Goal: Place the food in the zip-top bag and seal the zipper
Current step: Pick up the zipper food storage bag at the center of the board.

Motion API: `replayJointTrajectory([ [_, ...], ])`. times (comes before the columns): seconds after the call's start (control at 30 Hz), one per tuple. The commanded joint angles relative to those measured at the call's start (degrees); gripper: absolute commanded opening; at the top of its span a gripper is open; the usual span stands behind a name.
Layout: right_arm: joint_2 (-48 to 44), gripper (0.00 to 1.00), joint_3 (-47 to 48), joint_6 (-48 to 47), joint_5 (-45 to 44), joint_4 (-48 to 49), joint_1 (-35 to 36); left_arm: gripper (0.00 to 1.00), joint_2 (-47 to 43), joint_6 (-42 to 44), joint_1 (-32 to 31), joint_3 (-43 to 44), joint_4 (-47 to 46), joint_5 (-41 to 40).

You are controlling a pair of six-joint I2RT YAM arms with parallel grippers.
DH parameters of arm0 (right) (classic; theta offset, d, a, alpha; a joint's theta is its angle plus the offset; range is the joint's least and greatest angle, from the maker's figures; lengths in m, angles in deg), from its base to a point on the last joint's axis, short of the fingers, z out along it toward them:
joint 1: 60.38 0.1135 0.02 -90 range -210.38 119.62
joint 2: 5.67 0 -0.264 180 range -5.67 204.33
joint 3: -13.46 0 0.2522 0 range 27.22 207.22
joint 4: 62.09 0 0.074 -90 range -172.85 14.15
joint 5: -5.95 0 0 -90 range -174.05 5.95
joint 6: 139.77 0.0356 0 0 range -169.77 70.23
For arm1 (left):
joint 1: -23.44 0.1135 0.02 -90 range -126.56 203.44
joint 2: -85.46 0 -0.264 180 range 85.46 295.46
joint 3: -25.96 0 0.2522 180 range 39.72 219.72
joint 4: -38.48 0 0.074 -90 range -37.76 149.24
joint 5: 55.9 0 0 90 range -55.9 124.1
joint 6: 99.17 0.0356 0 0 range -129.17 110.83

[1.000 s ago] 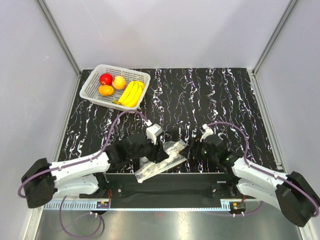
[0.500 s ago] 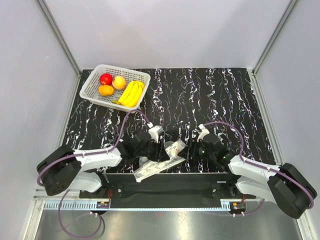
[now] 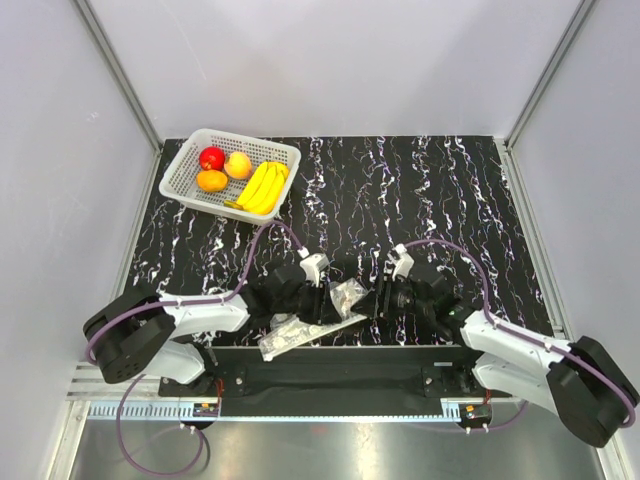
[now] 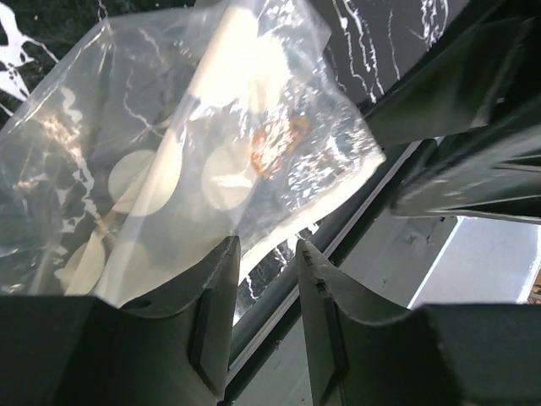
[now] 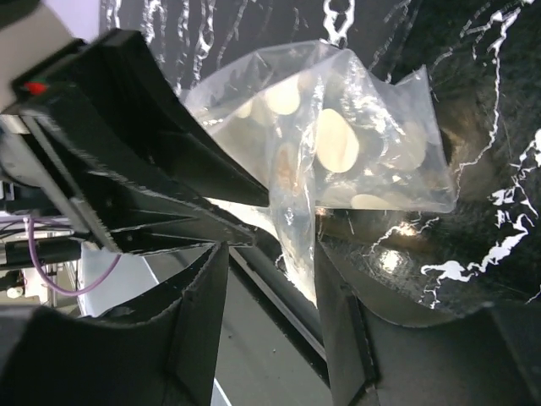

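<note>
Bag [image 3: 290, 337], clear with pale round dots, lies crumpled on the table [image 3: 420, 190], well apart from the basket [image 3: 178, 165]: nearer the arm bases and off to the basket's right. The bag's end nearer the basket is bunched and raised.

The left gripper [image 4: 265, 249] and right gripper [image 5: 269, 254] face each other at that raised end, both far from the basket. In the left wrist view the fingers stand a narrow gap apart, with the film's edge just beyond their tips and nothing clamped. In the right wrist view the fingers stand wider apart, and a fold of film hangs down between them, unpinched.

All the food sits in the basket. The bananas [image 3: 262, 187] lie along its right side, the red fruit [image 3: 211, 158] at its far left, and the orange fruit [image 3: 211, 181] just nearer. The yellow-pink fruit [image 3: 238, 165] sits between red fruit and bananas.
</note>
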Motion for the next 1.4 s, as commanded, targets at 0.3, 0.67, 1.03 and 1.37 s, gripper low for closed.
replayJointTrajectory([
  [0.3,16.43,0.33,1.85,2.37,4.61,13.73,-0.09,0.35,1.53,-1.14,0.87,0.33,-5.73,3.06],
  [0.67,6.7,0.0,13.24,4.03,-0.39,-15.8,-0.09,0.53,-14.89,7.37,0.78,1.91,5.59,-3.17],
  [1.03,3.87,0.0,45.5,8.69,-15.08,-60.16,-0.09,0.82,-27.9,26.43,-0.01,12.29,16.34,-11.6],
  [1.37,4.57,0.0,52.74,10.1,-13.32,-62.81,-0.09,0.91,-34.95,50.8,-0.53,10.26,7.8,-16.01],
])
